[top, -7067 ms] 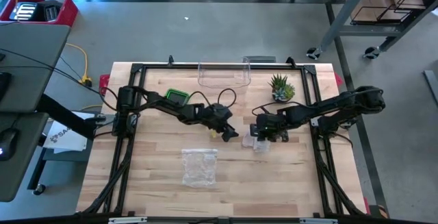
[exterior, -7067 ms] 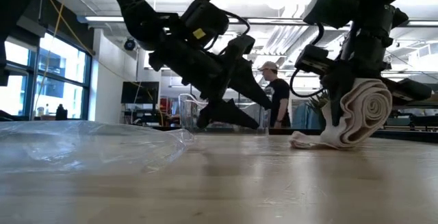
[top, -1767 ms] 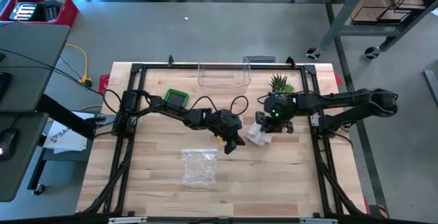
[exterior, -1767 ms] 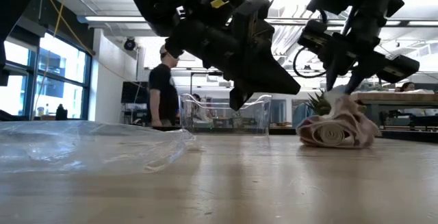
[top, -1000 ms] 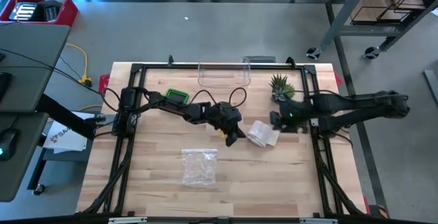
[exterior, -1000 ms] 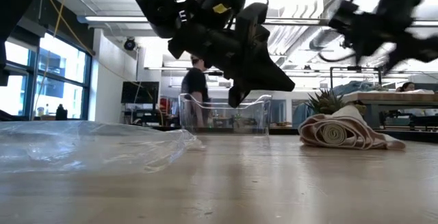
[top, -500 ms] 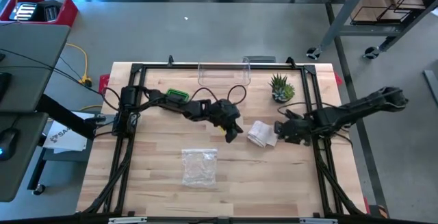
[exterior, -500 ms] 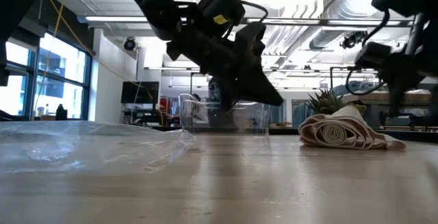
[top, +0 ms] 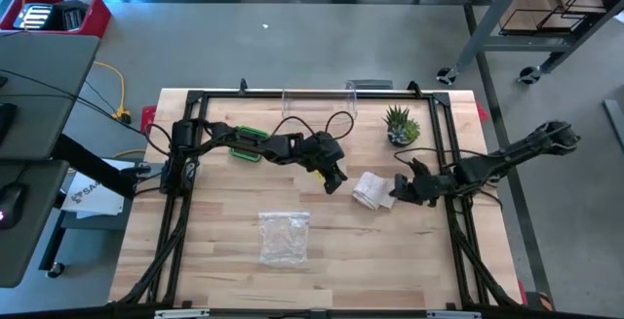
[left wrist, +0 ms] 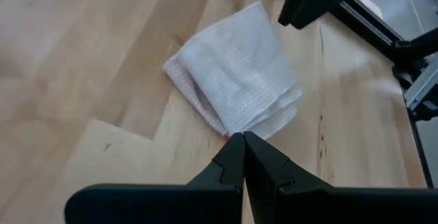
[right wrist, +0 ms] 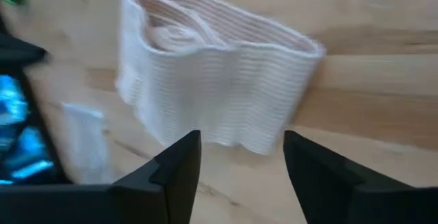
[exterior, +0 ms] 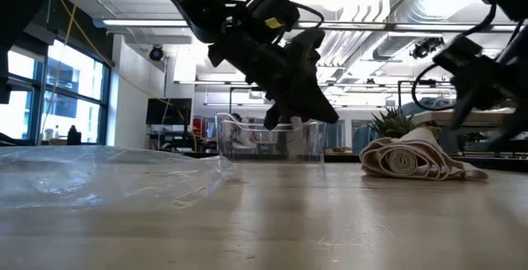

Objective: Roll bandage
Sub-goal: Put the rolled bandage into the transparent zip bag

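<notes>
While the bandage (top: 371, 190) is lying loosely rolled on the bench (top: 234, 260), the right gripper (top: 402, 188) is hovering beside it, jaws spread; the left gripper (top: 334, 180) is waiting nearby, jaws pressed together. Probably mid-roll: next it's needing a regrip on that loose tail.

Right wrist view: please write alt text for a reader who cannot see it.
A loosely rolled white bandage lies on the wooden table, just beyond the open right gripper, which is not touching it. The spiral end of the roll shows at one side.

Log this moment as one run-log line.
bandage: loosely rolled, lying on table | right gripper: open, beside it | left gripper: shut, other side
</notes>
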Motion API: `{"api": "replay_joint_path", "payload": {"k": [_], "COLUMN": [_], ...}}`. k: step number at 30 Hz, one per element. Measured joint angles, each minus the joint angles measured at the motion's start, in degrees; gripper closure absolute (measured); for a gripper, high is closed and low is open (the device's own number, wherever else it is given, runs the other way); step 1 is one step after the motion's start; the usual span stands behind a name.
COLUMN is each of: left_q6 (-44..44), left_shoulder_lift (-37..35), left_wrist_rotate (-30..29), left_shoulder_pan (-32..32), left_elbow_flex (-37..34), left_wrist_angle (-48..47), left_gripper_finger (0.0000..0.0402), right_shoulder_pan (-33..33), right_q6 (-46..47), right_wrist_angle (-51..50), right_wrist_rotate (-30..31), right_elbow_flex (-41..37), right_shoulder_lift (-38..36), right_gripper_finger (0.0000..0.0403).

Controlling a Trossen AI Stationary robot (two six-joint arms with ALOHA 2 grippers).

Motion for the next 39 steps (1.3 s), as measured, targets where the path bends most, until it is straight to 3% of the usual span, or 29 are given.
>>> {"api": "replay_joint_path", "payload": {"k": [7,13,18,24,33,39], "left_q6": [-0.5,-1.4,-1.5,-1.4,-2.5,-6.5], "left_shoulder_lift": [0.8,6.3,11.4,12.1,12.6,14.0], "left_wrist_rotate": [-2.2,-0.8,-0.3,-1.4,-3.4,-2.6], "left_shoulder_pan": [1.2,1.2,0.2,-0.6,-2.6,-4.2], "left_elbow_flex": [0.6,8.1,15.1,16.2,16.1,16.0], "left_wrist_angle": [-1.4,-5.6,-12.9,-14.7,-14.7,-14.3], "left_gripper_finger": [0.0401,0.0401,0.0401,0.0401,0.0401,0.0401], "right_shoulder_pan": [2.7,5.7,9.5,11.8,11.5,10.4], "right_q6": [-1.1,9.1,13.8,17.4,17.5,18.3], "right_wrist_angle": [-4.5,3.5,6.8,8.4,20.4,29.8], "right_wrist_rotate": [-3.2,6.0,8.2,18.6,20.0,24.4], "right_elbow_flex": [-0.4,-5.1,-7.9,-8.4,-8.4,-8.5], "right_shoulder_lift": [-1.1,-0.8,0.1,2.1,11.2,18.7], "right_gripper_finger": [0.0156,0.0151,0.0151,0.0151,0.0151,0.0151]}}
